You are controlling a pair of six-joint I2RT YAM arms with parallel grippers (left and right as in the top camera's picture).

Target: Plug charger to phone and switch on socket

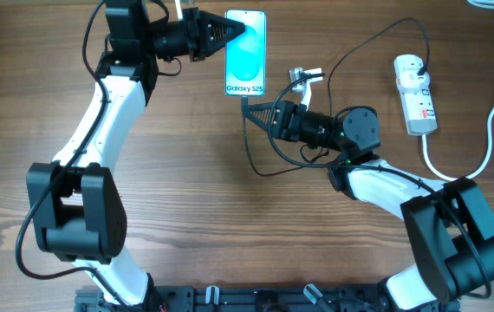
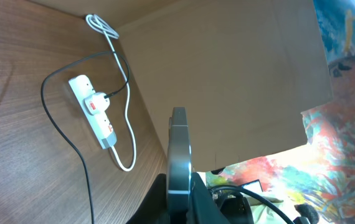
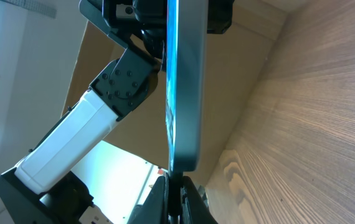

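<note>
The right pincer [image 1: 254, 109] is pinched on the connector tip of the charger [image 1: 248, 143], lining it up with the port in the bottom edge of the phone [image 1: 245, 54]; whether it is seated or only touching is unclear. Beyond it, the left pincer [image 1: 228, 35] is clamped on the phone's upper end over the bench [image 1: 186, 191], likely bracing it against that push. Well off to the right lies the socket [image 1: 414, 95], the black cable running to it, its switch probably the step left.

Table [image 1: 195, 199] matt wood grain; phone [image 1: 245, 50] glossy screen; socket [image 1: 415, 106] smooth white plastic.
</note>
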